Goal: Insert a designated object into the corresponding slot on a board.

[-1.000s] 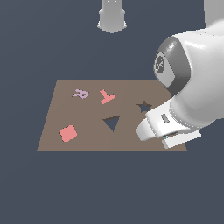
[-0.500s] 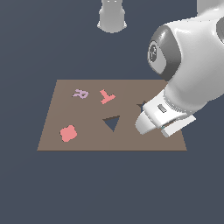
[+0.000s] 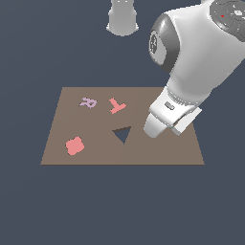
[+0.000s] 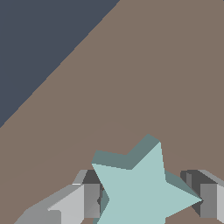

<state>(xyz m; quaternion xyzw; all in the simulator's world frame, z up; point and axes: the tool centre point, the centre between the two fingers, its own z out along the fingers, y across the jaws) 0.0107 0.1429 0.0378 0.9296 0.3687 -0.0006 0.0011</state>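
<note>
gripper (image 4: 146, 199) fingers (image 4: 89, 199) closed against the pale teal star block (image 4: 140, 192), one on each side, block held above bare brown board (image 3: 158, 153). in the exterior view the arm hides the star slot; triangular cutout (image 3: 123, 135), pink t (image 3: 116, 105) and pink flower piece (image 3: 74, 146) lie uncovered.

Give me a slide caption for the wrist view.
Gripper fingers flank a pale teal star block above the brown board.
</note>
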